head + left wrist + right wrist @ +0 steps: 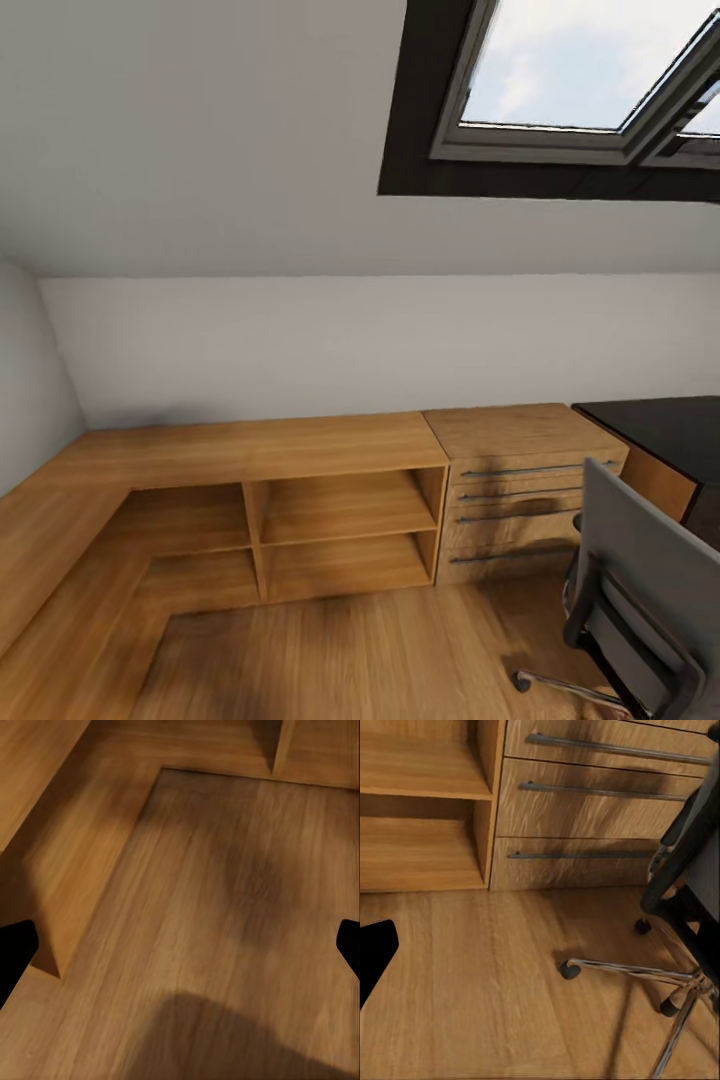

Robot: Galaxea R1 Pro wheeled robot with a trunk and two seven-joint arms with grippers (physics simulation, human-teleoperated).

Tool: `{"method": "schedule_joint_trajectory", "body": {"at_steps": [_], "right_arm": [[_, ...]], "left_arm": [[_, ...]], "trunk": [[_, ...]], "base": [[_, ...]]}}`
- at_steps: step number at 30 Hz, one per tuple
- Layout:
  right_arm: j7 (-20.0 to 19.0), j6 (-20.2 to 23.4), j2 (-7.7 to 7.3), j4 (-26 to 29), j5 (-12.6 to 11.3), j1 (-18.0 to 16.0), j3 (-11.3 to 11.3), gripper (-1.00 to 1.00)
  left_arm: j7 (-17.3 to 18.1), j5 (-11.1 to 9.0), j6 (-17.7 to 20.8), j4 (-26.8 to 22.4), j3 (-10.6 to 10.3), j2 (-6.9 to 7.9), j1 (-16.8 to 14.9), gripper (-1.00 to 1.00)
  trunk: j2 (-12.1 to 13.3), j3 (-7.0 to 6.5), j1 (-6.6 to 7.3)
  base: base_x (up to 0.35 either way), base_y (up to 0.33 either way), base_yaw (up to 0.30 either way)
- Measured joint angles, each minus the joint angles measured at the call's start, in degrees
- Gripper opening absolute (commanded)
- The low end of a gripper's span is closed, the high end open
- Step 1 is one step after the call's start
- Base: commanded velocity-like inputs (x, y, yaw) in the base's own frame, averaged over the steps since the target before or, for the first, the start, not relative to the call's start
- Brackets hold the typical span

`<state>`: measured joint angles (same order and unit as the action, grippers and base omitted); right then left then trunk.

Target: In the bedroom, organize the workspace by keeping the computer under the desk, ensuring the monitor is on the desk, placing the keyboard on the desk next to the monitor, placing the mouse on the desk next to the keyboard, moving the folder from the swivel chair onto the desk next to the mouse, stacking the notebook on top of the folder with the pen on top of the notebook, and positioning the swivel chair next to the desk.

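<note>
Chair [640,590]: at 4 to 5 o'clock in head view, grey back turned toward camera, cut off by the frame edge; seat and any folder on it hidden behind the back.
Chair base [652,975]: chrome legs and castors on the floor, seen in right wrist view close under the drawers; spokes splay outward, one castor [571,970] nearest the open floor.
Nearer arm: right, judged from the chair sitting on that side and showing in that wrist view.
Right claw: only one dark finger [375,952] at the frame edge; apart or together cannot be told.
Left claw: dark fingertips [15,952] at both frame edges, set wide apart, nothing between; bare floor [225,945] beneath.
Desk [660,425]: dark top at 3 o'clock, just beyond the chair, mostly out of frame.
Drawers [525,490]: between shelf and desk, at about 4 o'clock, just behind the chair.
Shelf [340,520]: low open unit at about 6 o'clock, running round to 9 o'clock along the wall.
Room: open floor from 6 to 8 o'clock; tight at 3 to 4 o'clock between chair, drawers and desk.
Likely need: turn toward 3 o'clock to bring seat and desk into view.
</note>
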<state>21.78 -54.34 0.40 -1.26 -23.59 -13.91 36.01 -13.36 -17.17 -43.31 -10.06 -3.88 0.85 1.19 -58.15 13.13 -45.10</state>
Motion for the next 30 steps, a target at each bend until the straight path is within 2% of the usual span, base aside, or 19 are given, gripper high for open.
{"method": "schedule_joint_trajectory", "body": {"at_steps": [9, 30], "right_arm": [[0.0, 2.5, 0.00, 0.1, -0.2, 0.0, -0.2, 1.00], [0.0, 2.9, 0.00, 0.1, -0.2, 0.0, -0.2, 1.00]], "left_arm": [[0.0, 0.0, 0.0, 0.0, 0.0, 0.00, 0.0, 1.00], [0.0, 0.0, 0.0, 0.0, 0.0, 0.00, 0.0, 1.00]], "trunk": [[0.0, 0.51, 0.00], [0.0, 0.91, 0.00]], "base": [[0.000, 0.000, -0.215], [0.000, 0.000, -0.266]]}}
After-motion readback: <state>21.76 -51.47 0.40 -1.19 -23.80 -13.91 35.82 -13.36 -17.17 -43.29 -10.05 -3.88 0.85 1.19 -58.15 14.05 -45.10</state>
